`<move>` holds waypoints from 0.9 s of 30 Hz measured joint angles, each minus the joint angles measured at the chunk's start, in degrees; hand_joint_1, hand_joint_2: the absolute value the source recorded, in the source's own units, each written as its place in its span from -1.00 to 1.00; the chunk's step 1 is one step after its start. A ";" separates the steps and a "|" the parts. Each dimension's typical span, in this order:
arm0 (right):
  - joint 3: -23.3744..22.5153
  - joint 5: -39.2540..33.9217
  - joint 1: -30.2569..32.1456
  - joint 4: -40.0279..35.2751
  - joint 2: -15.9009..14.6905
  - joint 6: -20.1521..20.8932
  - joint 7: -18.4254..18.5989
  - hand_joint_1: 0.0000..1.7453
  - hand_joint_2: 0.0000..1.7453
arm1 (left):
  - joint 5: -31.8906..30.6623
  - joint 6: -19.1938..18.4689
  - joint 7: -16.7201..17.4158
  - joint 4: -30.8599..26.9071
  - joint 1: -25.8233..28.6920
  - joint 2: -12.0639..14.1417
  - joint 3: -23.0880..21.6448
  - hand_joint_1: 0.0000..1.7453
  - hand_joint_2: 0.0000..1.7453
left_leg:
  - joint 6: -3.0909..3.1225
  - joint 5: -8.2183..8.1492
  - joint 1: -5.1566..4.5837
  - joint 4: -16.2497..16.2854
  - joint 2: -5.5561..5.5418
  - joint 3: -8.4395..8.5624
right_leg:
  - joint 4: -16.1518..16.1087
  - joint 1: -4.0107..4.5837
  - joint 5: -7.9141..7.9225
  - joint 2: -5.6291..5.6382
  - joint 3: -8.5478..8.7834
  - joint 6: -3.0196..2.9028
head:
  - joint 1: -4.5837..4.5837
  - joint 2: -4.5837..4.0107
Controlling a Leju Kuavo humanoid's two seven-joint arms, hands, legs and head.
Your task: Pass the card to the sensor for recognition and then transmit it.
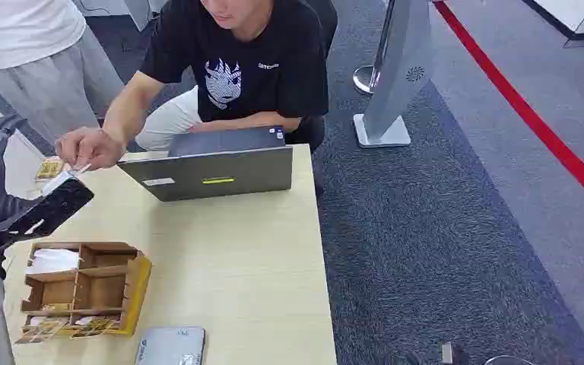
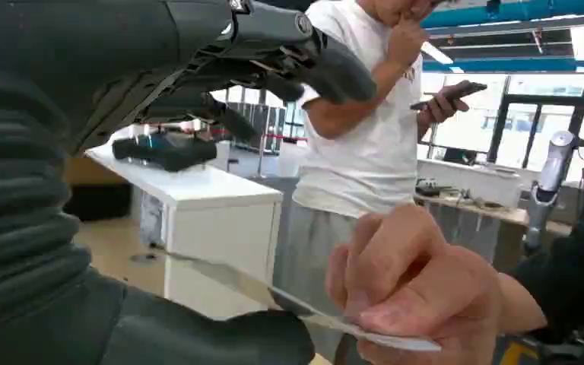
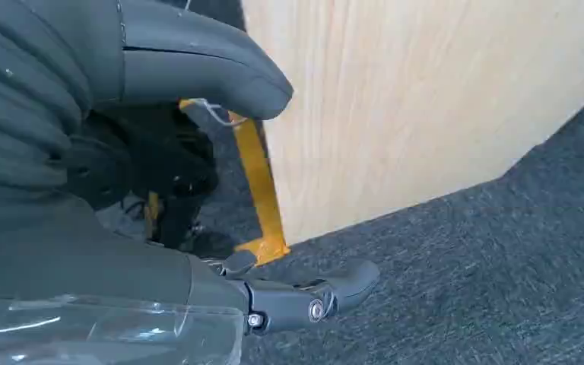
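Note:
The white card sits at the tip of my dark left hand over the table's far left corner. A seated person's hand pinches its far end. In the left wrist view the card is a thin edge running just over my thumb into the person's fingers. My fingers are spread well above it and do not touch it. A flat grey sensor lies at the table's near edge. My right hand hangs beside the table's side, fingers apart, holding nothing.
A wooden organizer with card slots stands at the near left of the table. An open grey laptop is in front of the seated person. Loose cards lie at the far left. Another person stands behind. A grey stand is on the carpet.

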 joint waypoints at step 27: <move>2.54 -4.15 0.92 -2.97 0.20 -5.31 -0.77 -1.00 1.00 | -8.96 14.49 -4.00 -17.03 14.40 -0.37 -8.65 1.00 1.00 | 0.02 -0.04 -0.03 0.00 0.07 -0.13 | -0.03 -0.03 -0.01 0.09 -0.23 0.01 | 0.02 0.00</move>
